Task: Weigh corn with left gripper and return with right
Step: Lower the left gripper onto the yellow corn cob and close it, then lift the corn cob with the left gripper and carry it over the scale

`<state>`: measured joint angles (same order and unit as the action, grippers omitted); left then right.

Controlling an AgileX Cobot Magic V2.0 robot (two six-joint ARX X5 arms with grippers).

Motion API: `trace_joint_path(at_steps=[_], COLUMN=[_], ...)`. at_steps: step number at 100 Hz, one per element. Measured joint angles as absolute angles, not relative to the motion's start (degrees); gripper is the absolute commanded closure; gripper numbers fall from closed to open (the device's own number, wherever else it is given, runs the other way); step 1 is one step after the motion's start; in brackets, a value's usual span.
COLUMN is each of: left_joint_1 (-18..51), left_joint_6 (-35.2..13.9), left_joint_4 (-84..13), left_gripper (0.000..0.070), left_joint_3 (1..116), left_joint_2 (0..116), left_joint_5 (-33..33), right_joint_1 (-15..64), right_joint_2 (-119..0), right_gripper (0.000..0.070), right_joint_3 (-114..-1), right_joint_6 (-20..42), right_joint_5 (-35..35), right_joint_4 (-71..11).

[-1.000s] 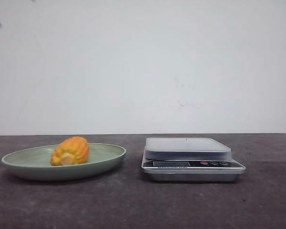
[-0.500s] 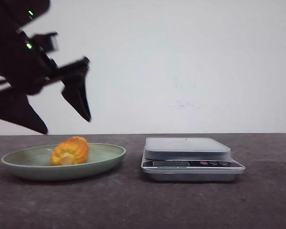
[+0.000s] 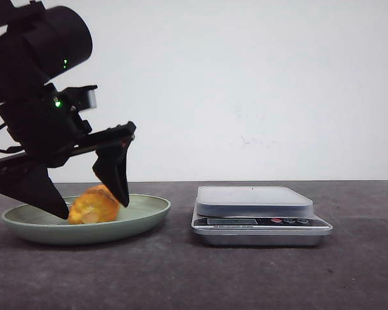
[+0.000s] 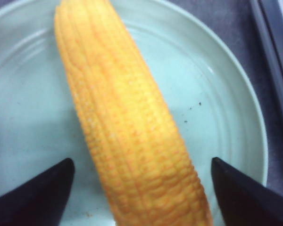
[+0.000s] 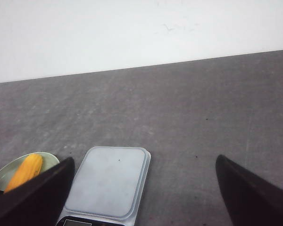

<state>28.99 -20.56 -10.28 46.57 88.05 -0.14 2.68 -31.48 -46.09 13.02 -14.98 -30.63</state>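
Observation:
The yellow-orange corn (image 3: pixel 95 204) lies on a pale green plate (image 3: pixel 145 210) at the left. My left gripper (image 3: pixel 90 201) is open and hangs low over the plate, one black finger on each side of the corn, not touching it. In the left wrist view the corn (image 4: pixel 127 117) runs lengthwise between the two fingertips (image 4: pixel 40 188). My right gripper (image 5: pixel 144 188) is open and empty, high above the table; it does not show in the front view. From there the corn (image 5: pixel 24 171) is small at the left.
A silver kitchen scale (image 3: pixel 258 213) with a pale grey platform stands right of the plate; it also shows in the right wrist view (image 5: pixel 108 181). The table is dark grey, with a white wall behind.
My left gripper has come in from the upper left and dropped down to the plate, its open fingers now astride the corn. The corn and scale have not moved.

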Motion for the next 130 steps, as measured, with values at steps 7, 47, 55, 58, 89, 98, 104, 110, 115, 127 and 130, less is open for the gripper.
trace_joint_path(at_steps=[7,47,55,58,89,98,104,110,115,127,130], left_joint_1=[29.17,29.52,30.57,31.22,41.85,44.03,45.17,46.04,46.59,47.57,47.75], left_joint_6=[-20.58,-20.51,-20.25,-20.14,-20.27,-21.15,-22.28,-23.38,-24.01,-25.1,-25.26], left_joint_4=[-10.26,-15.29,-18.28,-19.64,-27.27,-27.31,-27.31,-27.38,-27.42,-28.05,-28.25], left_gripper=[0.0549,0.0694,0.0694,0.0693,0.0691,0.0691,0.0691,0.0691,0.0691,0.0691,0.0691], left_joint_3=[46.57,50.59,55.29,57.3,79.29,83.77,85.76,87.02,87.57,87.88,87.88], left_joint_2=[88.16,79.57,77.3,77.01,88.51,94.08,97.65,100.92,103.33,107.66,108.38], left_joint_5=[-0.14,-0.08,0.01,0.01,-3.38,-4.01,-4.38,-4.43,-4.58,-5.76,-6.04], right_joint_1=[2.68,2.68,2.68,2.68,2.68,2.68,2.68,2.68,2.68,2.68,2.68], right_joint_2=[-31.48,-31.48,-31.48,-31.48,-31.48,-31.48,-31.48,-31.48,-31.48,-31.48,-31.48], right_gripper=[0.0092,0.0092,0.0092,0.0092,0.0092,0.0092,0.0092,0.0092,0.0092,0.0092,0.0092], right_joint_3=[-46.09,-46.09,-46.09,-46.09,-46.09,-46.09,-46.09,-46.09,-46.09,-46.09,-46.09], right_joint_6=[12.88,12.21,12.21,12.21,12.21,12.21,12.21,12.21,12.21,12.21,12.21], right_joint_5=[-14.98,-14.9,-14.87,-14.85,-14.83,-14.83,-14.83,-14.83,-14.83,-14.83,-14.83], right_joint_4=[-30.63,-32.03,-32.18,-32.18,-32.16,-32.32,-32.49,-32.62,-32.62,-32.62,-32.62])
